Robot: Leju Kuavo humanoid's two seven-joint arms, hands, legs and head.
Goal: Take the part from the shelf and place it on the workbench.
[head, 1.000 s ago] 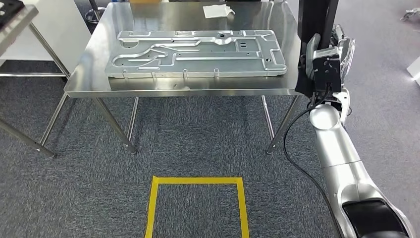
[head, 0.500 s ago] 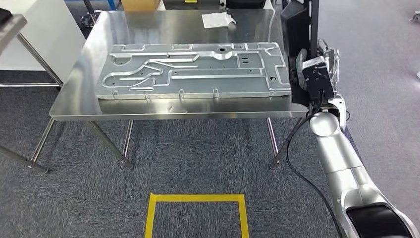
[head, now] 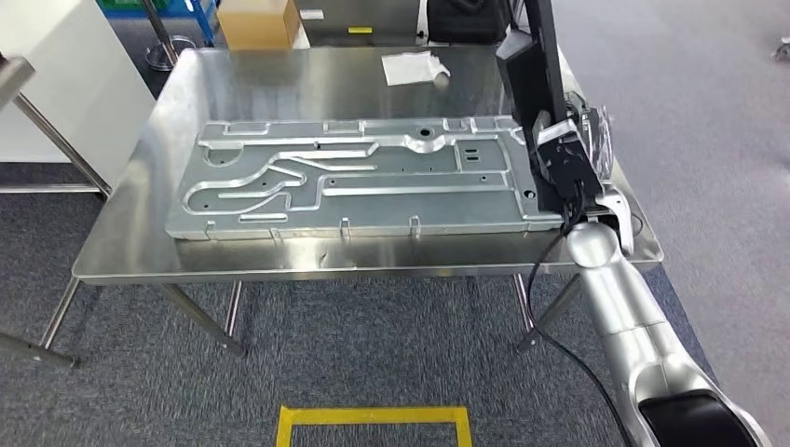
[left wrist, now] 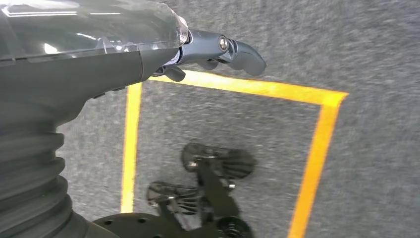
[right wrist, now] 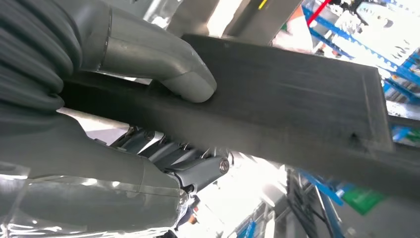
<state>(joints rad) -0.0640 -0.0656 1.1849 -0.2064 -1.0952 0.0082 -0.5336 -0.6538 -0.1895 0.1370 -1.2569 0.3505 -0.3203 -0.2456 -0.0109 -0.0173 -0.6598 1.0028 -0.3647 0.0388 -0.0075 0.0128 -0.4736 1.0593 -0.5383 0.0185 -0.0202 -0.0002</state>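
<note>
The part [head: 533, 84] is a flat black panel, standing upright in my right hand [head: 568, 158] above the right end of the steel workbench [head: 279, 74]. In the right wrist view the grey thumb [right wrist: 188, 84] presses on one face of the black panel [right wrist: 287, 104] and the darker fingers [right wrist: 198, 171] close on the other face. My left hand [left wrist: 124, 54] hangs over the carpet, holding nothing, its dark fingers [left wrist: 233, 49] loosely extended.
A large grey metal plate [head: 363, 182] covers most of the workbench, and a white sheet [head: 412, 67] lies at its far side. A cardboard box [head: 259, 23] sits behind the table and a white cabinet [head: 56, 74] stands at the left. Yellow floor tape [head: 373, 414] marks a square on the carpet.
The camera has moved closer to the workbench, so the table sits lower and larger in the picture. My right hand with the black part now stands over the table's right end instead of beside it.
</note>
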